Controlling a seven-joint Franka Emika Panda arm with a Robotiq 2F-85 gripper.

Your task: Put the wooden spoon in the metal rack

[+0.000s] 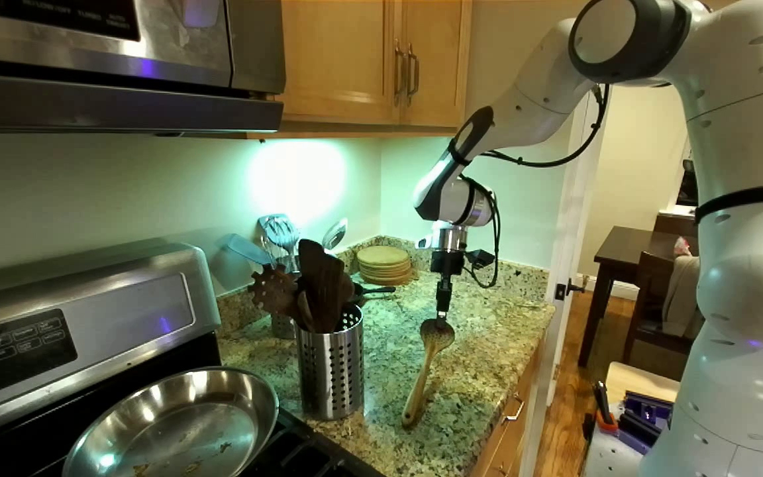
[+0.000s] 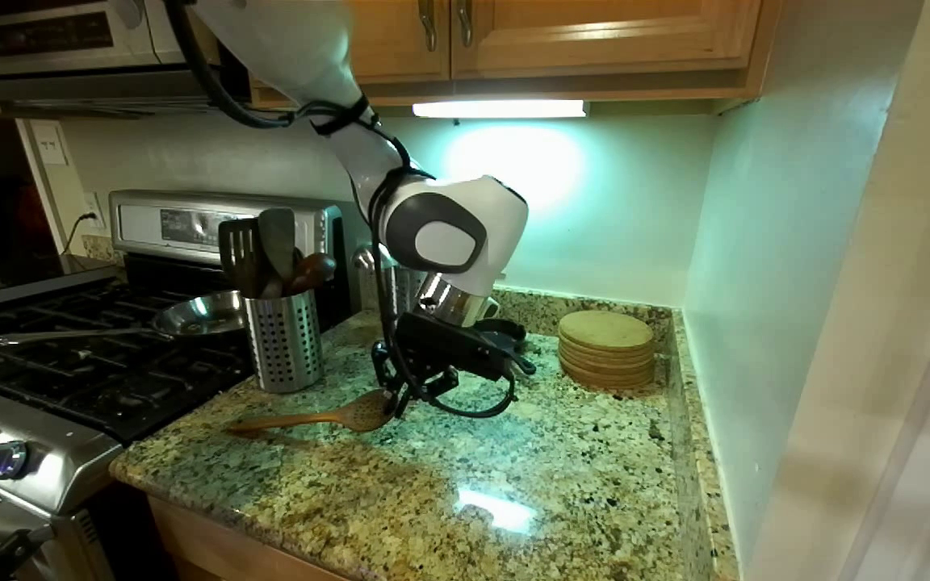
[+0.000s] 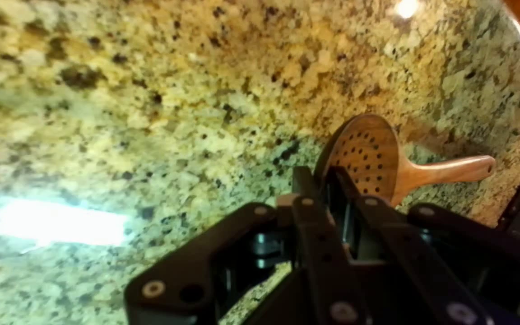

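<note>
The wooden spoon [image 1: 421, 377] has a perforated oval bowl and a long handle. It shows in both exterior views, also at its bowl [image 2: 364, 411], and in the wrist view [image 3: 373, 149]. My gripper [image 1: 442, 318] points down at the bowl end. In the wrist view its fingertips [image 3: 322, 175] are closed on either side of the bowl's rim. The handle points away from the gripper, low over the counter; I cannot tell if it touches. The metal rack [image 1: 332, 377], a silver perforated cylinder, stands upright beside the spoon, also in an exterior view [image 2: 286, 347], holding several dark utensils.
A steel frying pan [image 1: 183, 424] sits on the stove beside the rack. A second utensil holder [image 1: 282, 326] stands behind the rack. A stack of round tan boards [image 2: 606, 347] stands near the back corner. Wall cabinets [image 1: 368, 59] hang above the granite counter [image 2: 513, 476].
</note>
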